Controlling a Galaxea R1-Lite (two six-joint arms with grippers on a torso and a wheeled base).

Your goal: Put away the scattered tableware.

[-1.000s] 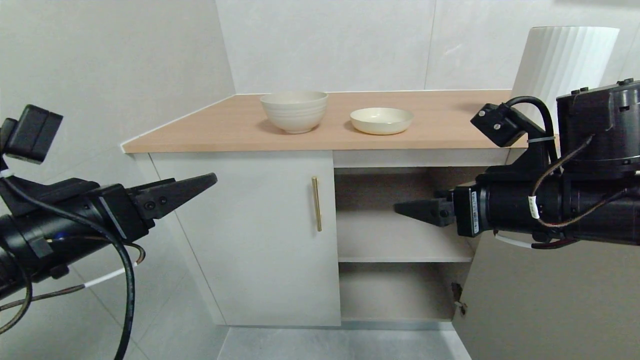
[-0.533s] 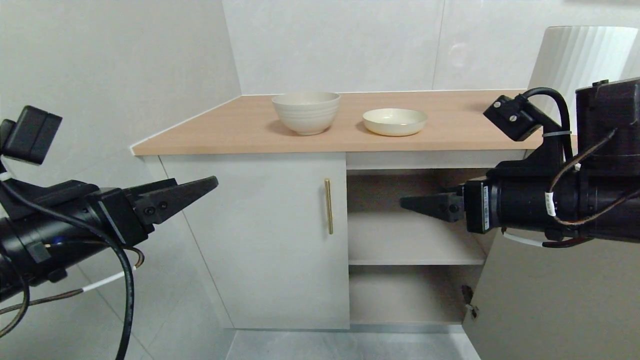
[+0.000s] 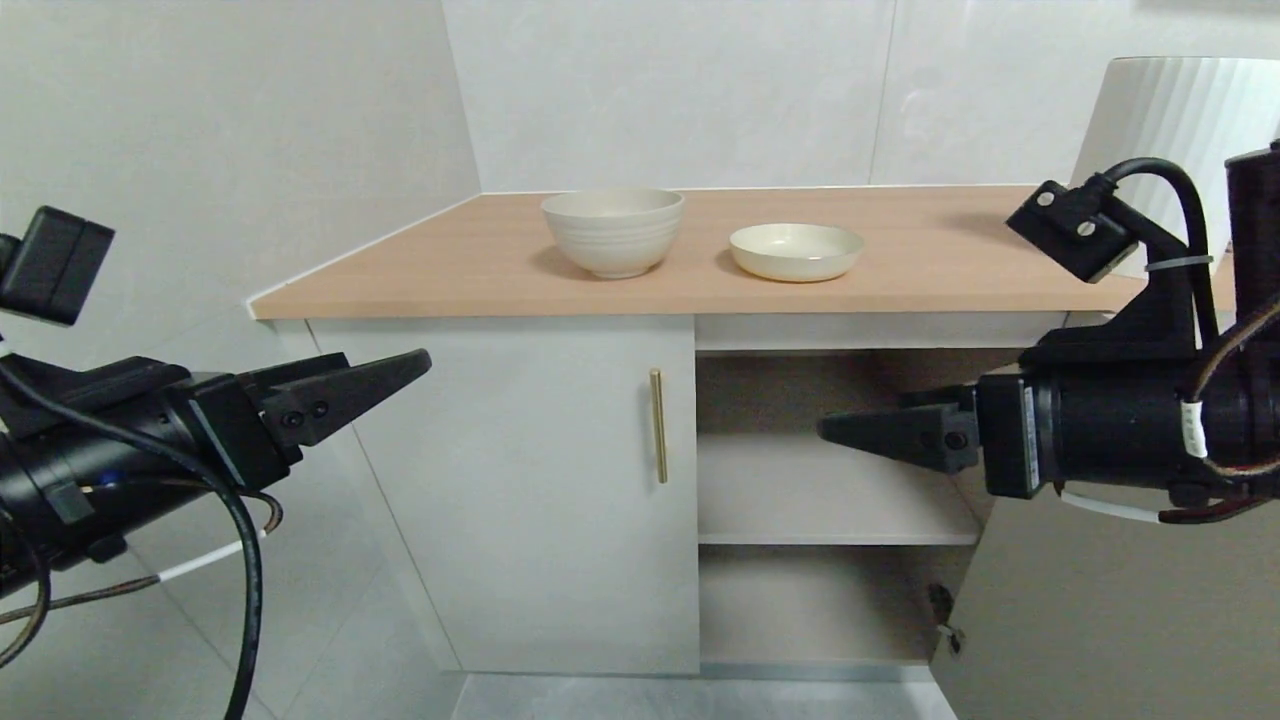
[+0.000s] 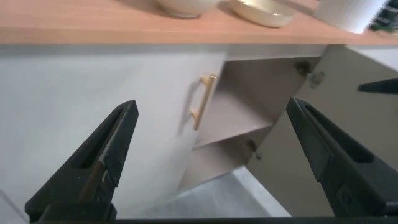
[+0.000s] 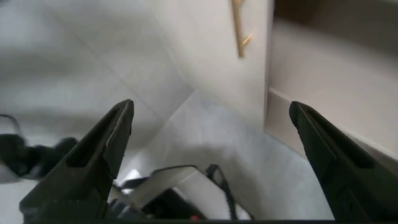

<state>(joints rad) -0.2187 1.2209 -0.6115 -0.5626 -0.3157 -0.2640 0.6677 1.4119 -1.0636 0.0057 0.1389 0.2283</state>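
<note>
A cream ribbed bowl [image 3: 612,230] and a shallow cream dish [image 3: 796,250] stand side by side on the wooden countertop [image 3: 480,270]. They also appear in the left wrist view as the bowl [image 4: 185,6] and the dish [image 4: 261,11]. My left gripper [image 3: 400,375] hangs open in front of the cabinet's left side, below the counter's edge. My right gripper [image 3: 840,435] is open and level with the open compartment's upper shelf [image 3: 830,500]. Neither gripper holds anything, as the left wrist view of the left gripper [image 4: 211,155] and the right wrist view of the right gripper [image 5: 211,155] show.
The cabinet's left door [image 3: 520,480] is closed and has a gold handle [image 3: 657,425]. The right door [image 3: 1100,610] is swung open under my right arm. A white ribbed cylinder [image 3: 1180,130] stands at the counter's back right. Walls close in at left and behind.
The whole head view has shifted, so the camera moved. My right gripper has drawn back a little to the right. Both grippers stay open and the bowl and dish have not moved.
</note>
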